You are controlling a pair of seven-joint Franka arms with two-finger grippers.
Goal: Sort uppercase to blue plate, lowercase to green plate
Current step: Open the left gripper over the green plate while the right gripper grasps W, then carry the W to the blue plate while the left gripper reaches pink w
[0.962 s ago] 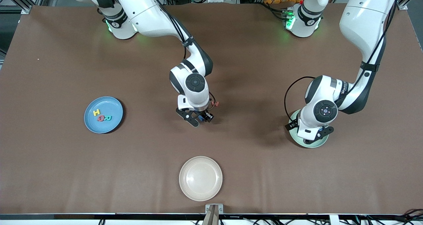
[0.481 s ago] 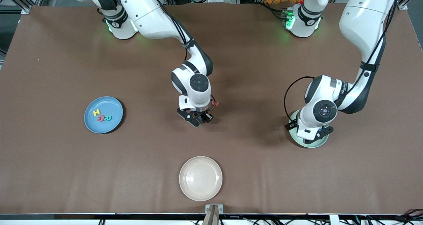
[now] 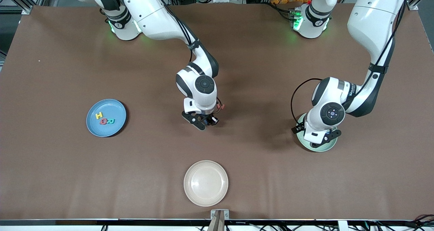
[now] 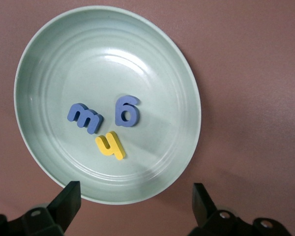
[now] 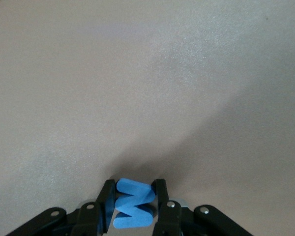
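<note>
Right tool clamped the blue W mid-table; left tool waited spread over the green plate.

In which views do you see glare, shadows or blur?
Left wrist view: bright glare streaks on the shiny pale mint-green plate; sharp. Right wrist view: the brown table mat looks washed out, with a soft shadow above the blue foam letter W. Front view: green base lights glow; soft arm shadows.
</note>
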